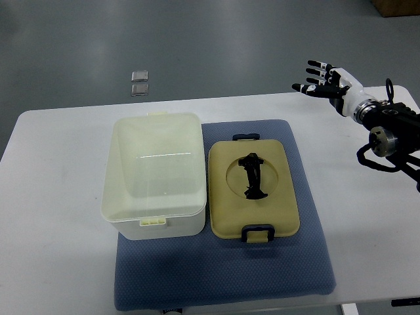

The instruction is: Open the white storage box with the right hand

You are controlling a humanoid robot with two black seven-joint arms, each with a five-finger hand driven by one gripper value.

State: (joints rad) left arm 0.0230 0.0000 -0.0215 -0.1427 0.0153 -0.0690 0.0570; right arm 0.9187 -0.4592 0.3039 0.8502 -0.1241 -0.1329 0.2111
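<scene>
The white storage box looks like smooth plastic, its inside faintly glossy and catching a thin streak of light. Beside it, the beige lid reads as matt plastic, with a black handle that shines a little and dark plastic clasps at both ends. Under them lies a blue mat, cloth-like, with a fine dotted weave and a rough, matt look. The surface is white, smooth and slightly satin. The right hand shows white glossy shells and black segments on its fingers, then a metallic wrist ring and matt black housing. The grey floor looks dull and even.
</scene>
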